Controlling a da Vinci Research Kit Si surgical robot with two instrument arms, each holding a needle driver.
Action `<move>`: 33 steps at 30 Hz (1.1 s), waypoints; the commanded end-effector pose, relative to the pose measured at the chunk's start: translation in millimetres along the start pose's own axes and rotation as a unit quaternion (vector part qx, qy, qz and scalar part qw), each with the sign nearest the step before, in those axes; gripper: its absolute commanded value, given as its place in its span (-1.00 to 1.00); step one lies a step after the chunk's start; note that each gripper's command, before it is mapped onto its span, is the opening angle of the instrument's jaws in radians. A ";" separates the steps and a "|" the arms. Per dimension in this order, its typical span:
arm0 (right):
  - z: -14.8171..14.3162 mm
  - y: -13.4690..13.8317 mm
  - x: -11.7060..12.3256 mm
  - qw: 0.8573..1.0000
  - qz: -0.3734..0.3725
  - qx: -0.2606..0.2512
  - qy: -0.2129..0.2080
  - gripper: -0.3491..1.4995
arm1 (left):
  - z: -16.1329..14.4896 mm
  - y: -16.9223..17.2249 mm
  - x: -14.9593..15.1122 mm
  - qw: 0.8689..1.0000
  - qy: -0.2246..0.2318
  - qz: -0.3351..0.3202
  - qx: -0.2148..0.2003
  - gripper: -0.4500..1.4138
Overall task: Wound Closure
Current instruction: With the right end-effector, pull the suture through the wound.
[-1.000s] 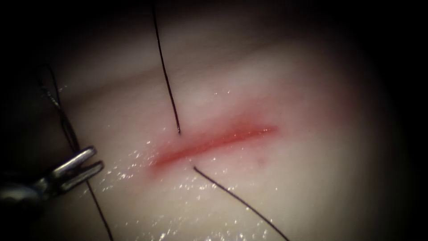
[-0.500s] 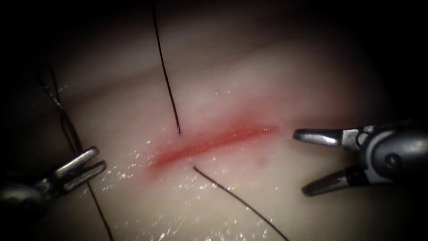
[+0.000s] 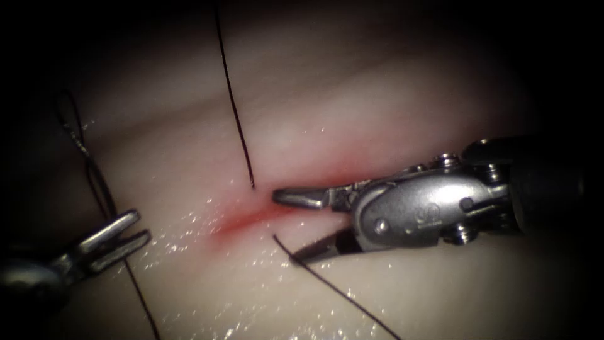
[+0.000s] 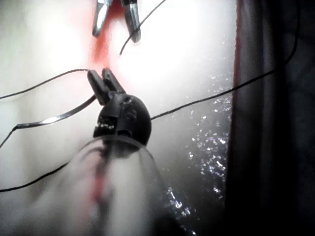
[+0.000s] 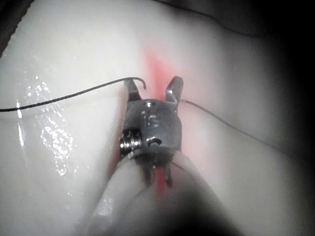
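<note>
The cut serves as the landmark here: a red slit running from lower left up toward the right across the tissue.

Well to the left of the cut sits the left gripper, its jaws a little apart and closed on nothing; a twisted strand of thread runs just behind it, and whether it touches the jaws cannot be told. In the left wrist view this gripper likewise shows parted jaws with thread lying close by.

At the cut itself, a stitch crosses: one thread limb rises from the upper edge of the cut, and the other leaves the lower edge and trails away to the lower right. A curved needle can be made out at the left gripper's jaws.

The right gripper lies directly over the right part of the cut, its long axis roughly along the slit, jaws spread wide and empty. The upper jaw points at the spot where the upper limb enters the tissue; the lower jaw lies just beside the start of the lower limb. The right gripper is thus much the nearer to the stitch. The right wrist view shows the same gripper astride the red line, a thread end beside each jaw.

Half a second ago this tool stood well right of the cut's end; a second ago it was out of sight. The left gripper has barely shifted.
</note>
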 end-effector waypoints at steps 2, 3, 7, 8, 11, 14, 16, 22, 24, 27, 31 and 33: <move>0.9 -0.4 -0.7 1.000 -0.004 0.003 0.003 0.78 | 0.5 0.5 -0.3 1.000 0.000 0.000 0.000 -1.00; 0.9 -0.5 -0.8 1.000 -0.005 0.005 0.005 0.78 | 0.5 0.5 -0.3 1.000 0.000 0.000 0.000 -1.00; 1.0 -0.7 -0.5 1.000 -0.006 0.010 0.011 0.65 | 0.5 0.5 -0.3 1.000 0.000 0.000 0.000 -1.00; 1.1 -0.7 -0.4 1.000 -0.006 0.010 0.011 0.64 | 0.5 0.5 -0.3 1.000 0.000 0.000 0.000 -1.00; 1.2 -1.0 -0.2 0.999 0.003 0.028 0.020 -0.84 | 0.5 0.6 -0.2 1.000 0.000 0.000 0.000 -1.00; 0.7 -0.9 -0.3 0.998 0.015 0.051 0.020 -1.00 | 0.4 0.6 -0.2 1.000 0.000 0.000 0.000 -1.00; 0.4 -0.9 -0.5 0.998 0.016 0.051 0.014 -1.00 | 0.4 0.6 -0.2 1.000 0.000 0.000 0.000 -1.00; -0.8 -2.3 -0.3 0.998 0.023 0.061 0.020 -1.00 | 0.4 0.6 -0.3 1.000 0.000 0.000 0.000 -1.00; -1.2 -3.1 0.3 0.997 0.021 0.064 0.025 -1.00 | 0.4 0.6 -0.3 1.000 0.000 0.000 0.000 -1.00; -2.2 -5.2 2.4 0.996 0.019 0.080 0.031 -1.00 | 0.4 0.6 -0.3 1.000 0.000 0.000 0.000 -1.00; -3.2 -7.7 5.6 0.994 0.016 0.103 0.041 -1.00 | 0.4 0.6 -0.3 1.000 0.000 0.000 0.000 -1.00; -3.8 -9.2 7.7 0.992 0.015 0.116 0.048 -1.00 | 0.4 0.6 -0.3 1.000 0.000 0.000 0.000 -1.00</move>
